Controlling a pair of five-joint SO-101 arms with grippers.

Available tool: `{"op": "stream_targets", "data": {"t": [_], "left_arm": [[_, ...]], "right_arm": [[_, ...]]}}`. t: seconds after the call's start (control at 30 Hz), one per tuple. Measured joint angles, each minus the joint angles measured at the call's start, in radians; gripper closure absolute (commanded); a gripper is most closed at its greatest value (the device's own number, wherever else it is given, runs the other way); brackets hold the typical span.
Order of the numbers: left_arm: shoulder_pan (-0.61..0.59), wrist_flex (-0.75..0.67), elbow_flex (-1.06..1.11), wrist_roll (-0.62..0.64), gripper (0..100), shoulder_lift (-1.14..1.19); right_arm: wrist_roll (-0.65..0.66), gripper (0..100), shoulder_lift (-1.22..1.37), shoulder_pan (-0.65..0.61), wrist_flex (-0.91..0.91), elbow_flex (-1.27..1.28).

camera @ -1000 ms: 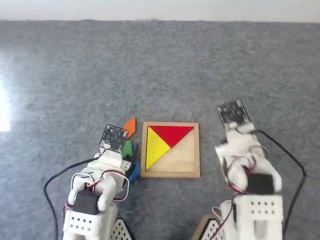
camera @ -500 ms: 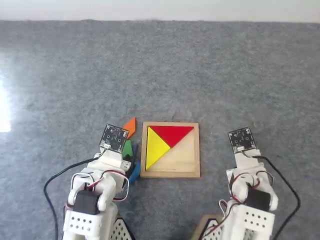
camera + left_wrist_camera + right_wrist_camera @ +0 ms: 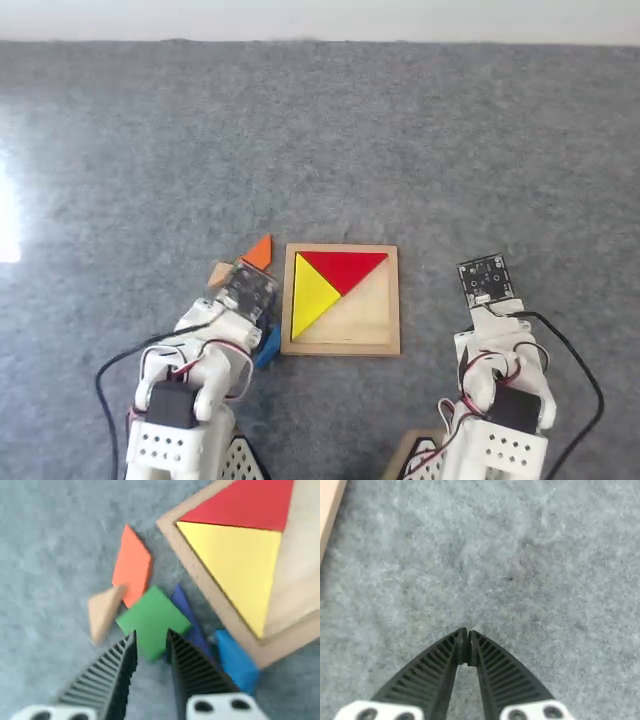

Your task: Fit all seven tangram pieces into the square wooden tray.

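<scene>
The square wooden tray [image 3: 388, 300] holds a red triangle [image 3: 343, 268] and a yellow triangle [image 3: 312, 292]; the rest of its floor is bare wood. Loose pieces lie just left of it: an orange parallelogram [image 3: 132, 566], a tan triangle [image 3: 102, 611], a green square [image 3: 152, 621], a dark blue triangle [image 3: 187, 617] and a light blue piece [image 3: 235, 652]. My left gripper [image 3: 151, 642] hangs over the green square's near corner, fingers slightly open, nothing between them. My right gripper [image 3: 464, 640] is shut and empty over bare carpet to the right of the tray.
Grey carpet [image 3: 320, 140] covers the whole table, with wide free room beyond the tray. The tray rim [image 3: 330, 505] shows at the corner of the right wrist view. Both arm bases stand at the near edge.
The right arm first drew back toward its base and then stayed still. The left arm swung toward the tray, uncovering the tan triangle and covering the green square in the high view.
</scene>
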Motion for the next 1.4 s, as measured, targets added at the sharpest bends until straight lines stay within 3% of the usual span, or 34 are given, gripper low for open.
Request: {"op": "stream_targets", "data": {"t": [0.07, 0.17, 0.27, 0.53, 0.7, 0.9, 1.2, 1.4], "left_arm": [[-0.074, -0.043, -0.012, -0.052, 91, 0.000], [-0.189, -0.084, -0.089, -0.018, 91, 0.002], [-0.219, -0.072, -0.186, -0.018, 91, 0.063], [-0.229, -0.043, -0.615, -0.008, 91, 0.652], [-0.130, 0.091, -0.941, -0.005, 91, 1.203], [-0.068, 0.092, -1.209, 0.071, 90, 1.712], [0.012, 0.049, -1.306, 0.074, 90, 1.919], [0.018, -0.005, -1.306, 0.074, 80, 1.958]], "right_arm": [[0.000, 98.2, 0.000, 0.000, 0.000, 0.000], [0.000, 98.2, 0.000, 0.000, 0.000, 0.000], [0.000, 98.2, 0.000, 0.000, 0.000, 0.000], [0.000, 98.2, 0.000, 0.000, 0.000, 0.000], [0.000, 98.2, 0.000, 0.000, 0.000, 0.000], [0.000, 98.2, 0.000, 0.000, 0.000, 0.000], [0.000, 98.2, 0.000, 0.000, 0.000, 0.000], [0.000, 98.2, 0.000, 0.000, 0.000, 0.000]]}}
